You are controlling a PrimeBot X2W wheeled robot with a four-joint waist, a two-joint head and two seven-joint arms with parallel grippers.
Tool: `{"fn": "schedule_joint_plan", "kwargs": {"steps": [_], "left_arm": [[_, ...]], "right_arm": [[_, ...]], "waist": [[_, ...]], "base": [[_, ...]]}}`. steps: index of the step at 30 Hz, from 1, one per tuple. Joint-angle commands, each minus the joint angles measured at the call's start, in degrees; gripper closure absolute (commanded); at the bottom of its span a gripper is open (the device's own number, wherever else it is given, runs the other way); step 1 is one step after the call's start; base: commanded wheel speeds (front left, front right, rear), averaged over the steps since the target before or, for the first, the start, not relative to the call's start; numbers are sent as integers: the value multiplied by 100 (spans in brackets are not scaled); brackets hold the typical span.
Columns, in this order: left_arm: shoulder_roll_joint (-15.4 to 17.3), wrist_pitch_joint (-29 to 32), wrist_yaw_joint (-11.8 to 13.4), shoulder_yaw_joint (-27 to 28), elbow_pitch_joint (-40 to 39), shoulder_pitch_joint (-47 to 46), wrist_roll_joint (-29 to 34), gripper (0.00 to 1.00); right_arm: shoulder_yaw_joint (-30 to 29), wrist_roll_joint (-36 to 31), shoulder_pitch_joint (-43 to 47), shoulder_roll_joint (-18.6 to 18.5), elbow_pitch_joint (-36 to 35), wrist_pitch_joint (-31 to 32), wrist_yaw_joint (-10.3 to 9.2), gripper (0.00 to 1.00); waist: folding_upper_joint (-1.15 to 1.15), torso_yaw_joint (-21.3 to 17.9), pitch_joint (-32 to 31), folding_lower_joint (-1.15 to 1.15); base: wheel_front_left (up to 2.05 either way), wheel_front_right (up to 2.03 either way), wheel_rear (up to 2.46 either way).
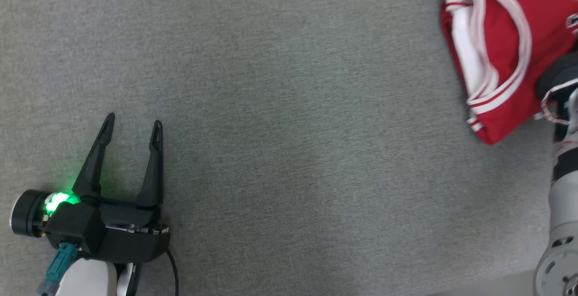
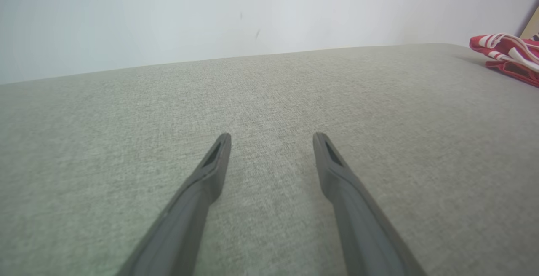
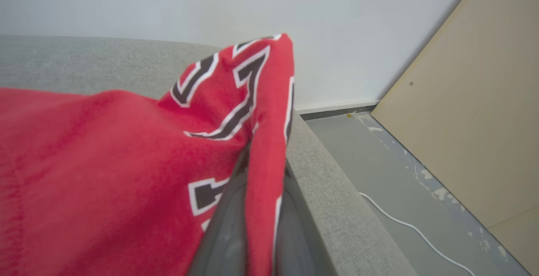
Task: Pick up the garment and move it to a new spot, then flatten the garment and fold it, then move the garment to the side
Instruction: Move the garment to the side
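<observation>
we see: grey fabric surface [image 1: 289, 106] | white wall [image 3: 168, 2] behind it | grey floor [image 3: 370, 154] below its edge | white cable [image 3: 410, 226] beside it | tan board [image 3: 471, 120] past it

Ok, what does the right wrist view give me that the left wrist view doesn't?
Right wrist view: the right pincer shut on a fold of the red garment, plus the floor, a white cable and a tan board. Left wrist view: the left pincer, open over bare grey upholstery, with the garment far off at the view's right edge. Both: garment, upholstery, white wall.
</observation>
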Motion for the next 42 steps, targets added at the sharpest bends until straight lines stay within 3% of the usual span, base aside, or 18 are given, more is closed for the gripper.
{"fn": "schedule_joint_plan", "kwargs": {"steps": [1, 8, 15, 16, 17, 18, 19, 25, 30, 36, 42], "left_arm": [[225, 72, 65, 190, 292, 56, 8, 0], [185, 78, 72, 182, 284, 5, 34, 0], [128, 73, 63, 178, 260, 65, 3, 0], [126, 72, 62, 188, 259, 69, 2, 0], [130, 72, 62, 198, 262, 71, -2, 0], [127, 72, 58, 202, 264, 73, -3, 0], [126, 72, 57, 205, 272, 77, -2, 0], [65, 66, 47, 196, 319, 88, 29, 0], [-63, 51, 44, 238, 337, 104, 41, 0], [-208, 43, 42, 375, 410, 291, 61, 0], [-341, 34, 42, 498, 543, 581, 81, 0]], "right_arm": [[-45, -88, -88, -9, -31, -9, -15, 100], [-617, -909, -411, -235, -156, 13, -15, 100], [-1083, -1225, -337, -483, -292, 127, -15, 100], [-1093, -1240, -364, -498, -276, 118, -15, 84], [-1119, -1259, -422, -532, -264, 99, -15, 84], [-1119, -1274, -460, -565, -230, 83, -15, 10], [-1112, -1273, -499, -600, -202, 59, -15, 0], [-1012, -1259, -708, -654, 5, -26, -15, 0], [-48, -405, -551, -446, -380, -22, -15, 0], [1222, 698, 399, -59, -1164, -21, -15, 0], [2009, 1319, 1492, 447, -1756, -22, -15, 0]], "waist": [[0, 163, 180, 0], [0, 280, 175, 0], [0, 381, 81, 0], [0, 384, 75, 0], [0, 383, 70, 0], [0, 381, 61, 0], [0, 379, 46, 0], [0, 389, -117, 0], [0, 420, -386, 0], [0, 442, -919, 0], [0, 470, -1457, 0]], "base": [[0, 0, 0], [0, 0, 0], [0, 0, 0], [0, 0, 0], [0, 0, 0], [0, 0, 0], [0, 0, 0], [0, 0, 0], [0, 0, 0], [0, 0, 0], [0, 0, 0]]}}
